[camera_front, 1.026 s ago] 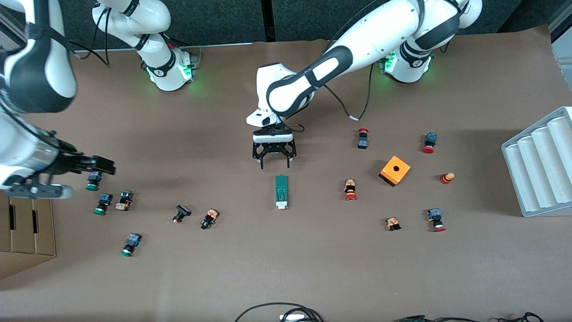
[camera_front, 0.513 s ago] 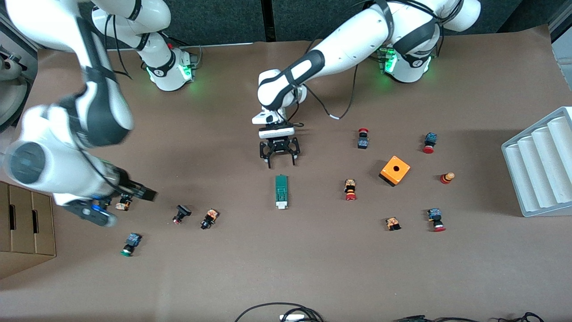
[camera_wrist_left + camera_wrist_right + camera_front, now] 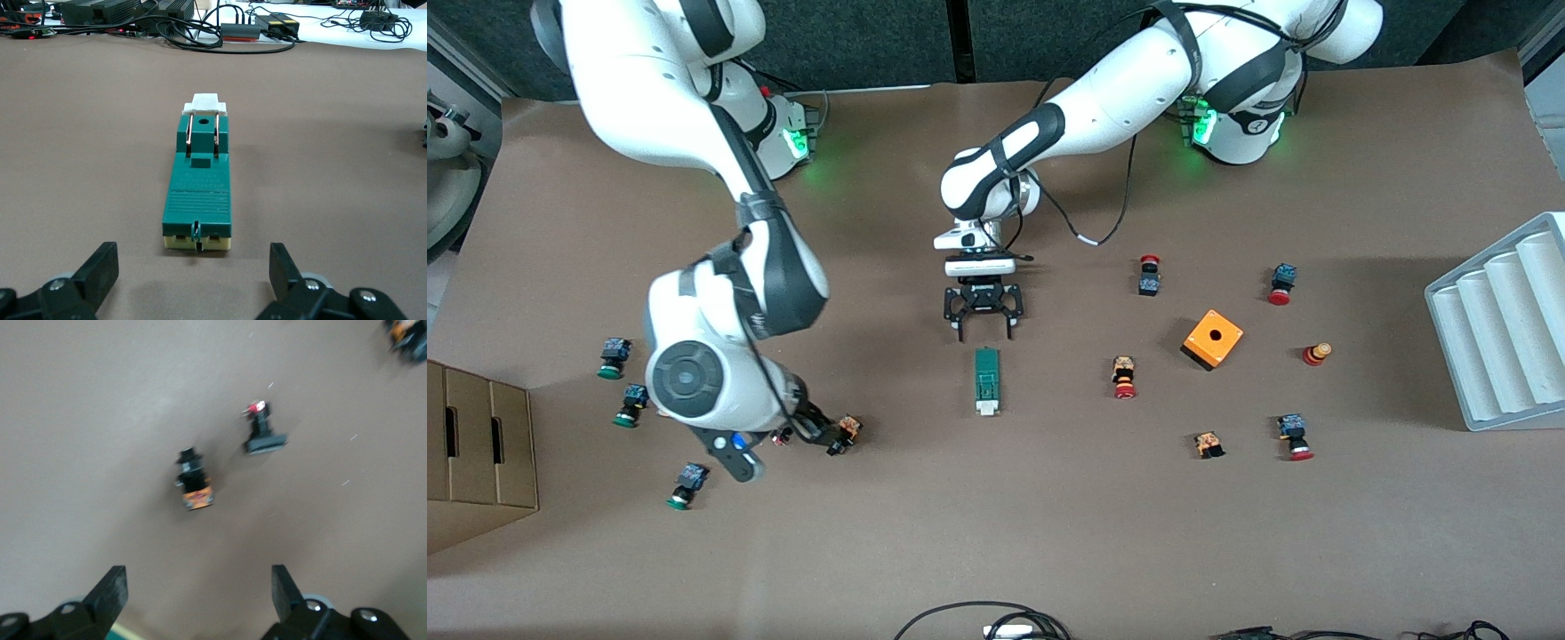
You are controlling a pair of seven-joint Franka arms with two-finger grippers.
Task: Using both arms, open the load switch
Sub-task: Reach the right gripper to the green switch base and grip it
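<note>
The load switch (image 3: 985, 380) is a slim dark green block lying flat mid-table, its white end toward the front camera. In the left wrist view the load switch (image 3: 198, 180) lies lengthwise straight ahead of the fingers (image 3: 100, 267). My left gripper (image 3: 985, 331) hangs open, low over the table just off the switch's green end, with nothing between its fingers. My right gripper (image 3: 821, 433) is open and empty, mostly hidden under its own arm, over two small buttons beside the switch toward the right arm's end. The right wrist view shows those buttons (image 3: 193, 480) below the right gripper (image 3: 199, 593).
An orange cube with a hole (image 3: 1213, 339) and red-capped buttons (image 3: 1124, 377) lie toward the left arm's end, with a white ribbed tray (image 3: 1498, 342) at that edge. Green-capped buttons (image 3: 612, 357) and a cardboard box (image 3: 480, 444) are at the right arm's end. Cables (image 3: 987, 618) cross the near edge.
The right arm has swung in from the table's end toward the middle, now over the two buttons beside the switch. The left gripper has dropped lower and closer to the switch's green end.
</note>
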